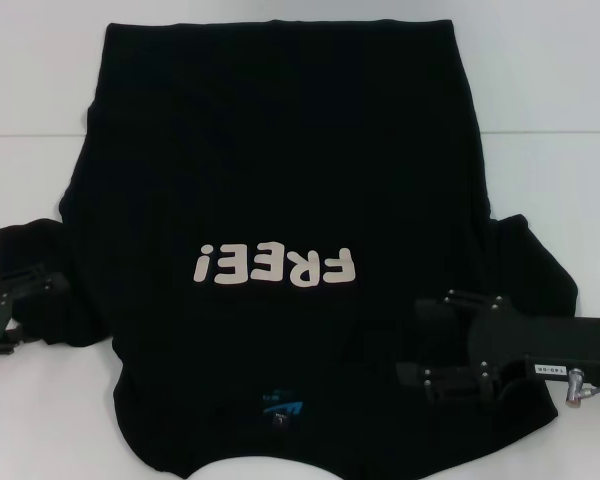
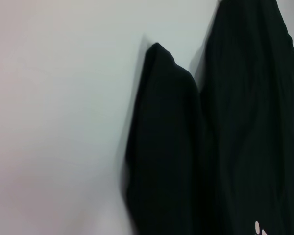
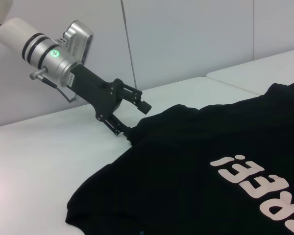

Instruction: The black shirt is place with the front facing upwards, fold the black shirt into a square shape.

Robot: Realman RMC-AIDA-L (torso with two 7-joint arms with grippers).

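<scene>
shirt: I see the black shirt (image 1: 280, 180) spread flat on the white table (image 1: 550, 90), front up, covering most of the middle of the head view. Collar end is toward the robot, hem at the far side.
lettering: pale "FREE!" print (image 1: 275, 266) reads upside down from the head camera, across the chest. It also shows in the right wrist view (image 3: 262, 181).
neck label: small blue label (image 1: 283, 409) sits just inside the collar at the near edge.
sleeves: one sleeve (image 1: 40, 255) sticks out on the robot's left, the other (image 1: 540, 260) on its right. Both lie on the table.
left gripper: the left gripper (image 1: 25, 290) is low at the left sleeve. From the right wrist camera I see it (image 3: 134, 117) angled down with fingers spread, lower finger (image 3: 118, 128) touching the sleeve edge, upper finger above the cloth. Not clamped on anything I can see.
left wrist cam: shows only the sleeve fold (image 2: 166, 142) beside the shirt body, on bare table. Own fingers not visible.
right gripper: the right gripper (image 1: 425, 338) hovers over the shirt's right shoulder area, pointing toward the middle. Fingers spread apart, one above the other in the head view, nothing between them.
cloth state: no fold made yet; shirt lies flat.
</scene>
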